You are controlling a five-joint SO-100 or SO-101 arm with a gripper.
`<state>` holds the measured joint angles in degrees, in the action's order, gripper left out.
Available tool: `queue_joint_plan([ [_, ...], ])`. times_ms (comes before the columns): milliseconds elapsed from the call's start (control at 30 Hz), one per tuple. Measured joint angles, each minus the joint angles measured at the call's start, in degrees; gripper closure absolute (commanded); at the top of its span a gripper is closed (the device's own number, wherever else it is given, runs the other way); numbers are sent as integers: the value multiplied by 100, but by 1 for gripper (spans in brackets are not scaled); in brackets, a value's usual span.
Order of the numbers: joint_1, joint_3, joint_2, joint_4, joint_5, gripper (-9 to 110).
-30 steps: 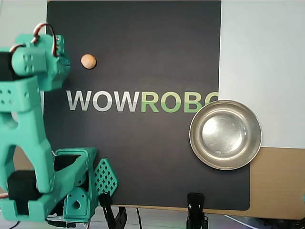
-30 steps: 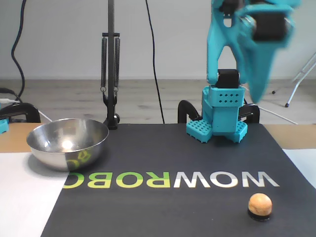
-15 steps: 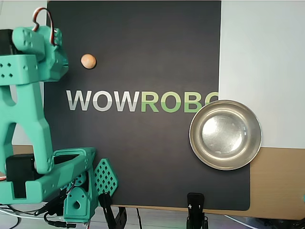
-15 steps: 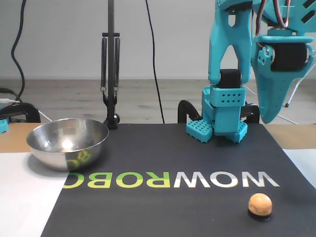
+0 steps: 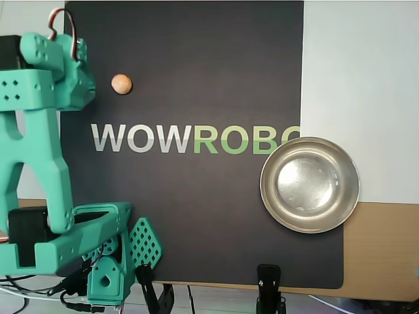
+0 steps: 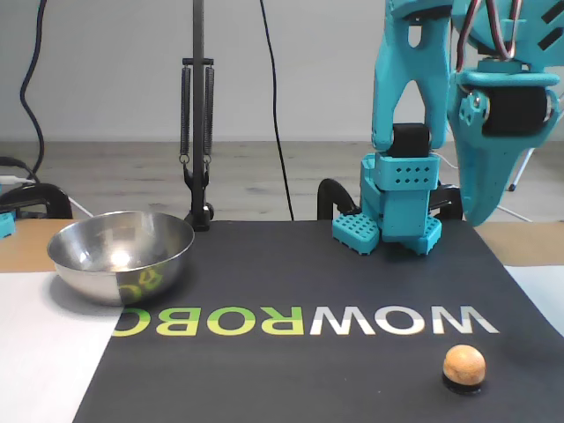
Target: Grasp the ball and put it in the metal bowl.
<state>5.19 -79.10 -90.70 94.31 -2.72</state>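
- The gripper [image 6: 480, 207] hangs above the mat, its tip pointing down; its jaws are pressed together, and they hold nothing.
- The ball [image 5: 121, 84] [image 6: 463, 363] sits free on the black mat [image 5: 196, 65], near the arm's head, within easy reach.
- The metal bowl [image 5: 309, 184] [image 6: 121, 256] waits empty, well apart, at the mat's opposite edge.

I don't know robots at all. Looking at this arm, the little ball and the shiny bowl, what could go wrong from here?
The ball is small, round and smooth, sitting loose on the black mat; a slightly off pinch might nudge it so it rolls away.

The metal bowl lies on the far side of the mat from the ball, so the carry is long and a weak grip could drop it.

The gripper hangs well above the mat; it is closed and empty.
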Motion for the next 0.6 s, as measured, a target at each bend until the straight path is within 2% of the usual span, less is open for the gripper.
queue_joint_plan([
  [467,0,0,466,-378,-18,101],
  [600,0,0,483,-378,-589,101],
])
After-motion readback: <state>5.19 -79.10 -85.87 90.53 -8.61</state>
